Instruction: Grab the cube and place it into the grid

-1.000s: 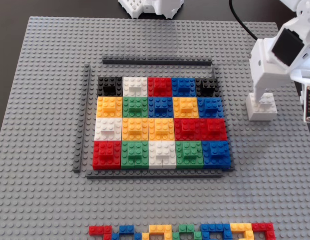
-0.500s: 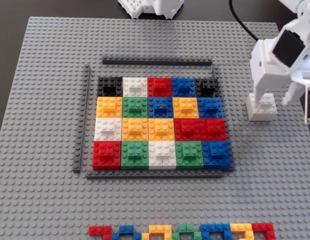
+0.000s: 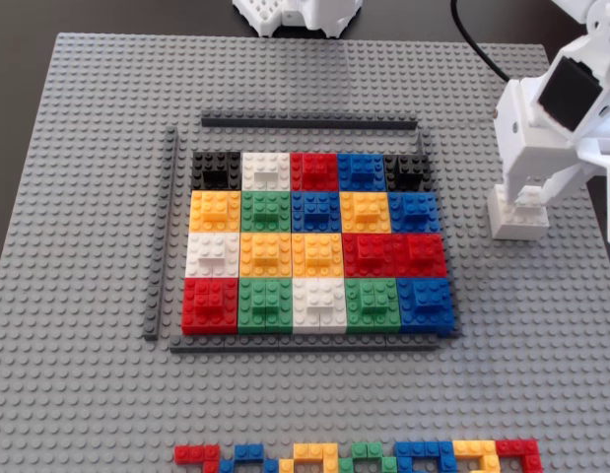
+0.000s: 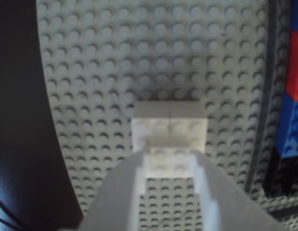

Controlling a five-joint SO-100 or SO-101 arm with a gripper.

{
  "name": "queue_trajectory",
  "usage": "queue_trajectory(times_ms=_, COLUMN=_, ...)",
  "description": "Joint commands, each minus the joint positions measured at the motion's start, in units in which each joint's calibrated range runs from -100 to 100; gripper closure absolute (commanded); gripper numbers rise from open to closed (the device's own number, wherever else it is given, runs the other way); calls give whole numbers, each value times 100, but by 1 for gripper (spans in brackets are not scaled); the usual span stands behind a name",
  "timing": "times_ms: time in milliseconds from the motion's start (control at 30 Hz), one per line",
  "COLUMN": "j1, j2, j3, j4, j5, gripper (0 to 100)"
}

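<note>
- Cube (image 3: 518,213): chunky white Lego block standing on the grey studded baseplate (image 3: 98,148), to the right of the grid in the fixed view and outside its frame. The wrist view (image 4: 170,130) shows a wider studded base with a smaller raised studded piece nearer the camera.
- Pincer (image 3: 526,192): white, at the right edge of the fixed view, lowered directly onto the cube. In the wrist view (image 4: 170,163) its two white fingers (image 4: 127,192) sit narrow, one on each side of the raised top piece and apparently touching it; the cube rests on the baseplate.
- Grid (image 3: 314,241): five-by-four patchwork of red, yellow, green, blue, white and black squares at the middle of the baseplate, every cell filled.
- Dark-grey strips (image 3: 309,122): thin bars framing the grid; the top one lies a little apart from it.
- Row of small mixed-colour bricks (image 3: 359,456): zigzag line along the bottom edge of the fixed view.
- Tabletop (image 3: 19,108): dark surface showing around the baseplate.
</note>
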Motion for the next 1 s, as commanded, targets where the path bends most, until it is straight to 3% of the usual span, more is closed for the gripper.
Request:
queue_trajectory(times_ms=0, j1=45, j2=-410, j3=-306, j4=61, j5=5, gripper=93)
queue_trajectory(times_ms=467, j1=-80, j2=-2130, j3=-207, j4=496, j5=171, gripper=97)
queue_trajectory(times_ms=967, j1=480, j2=-4632, j3=2702, j4=408, j5=650, gripper=98)
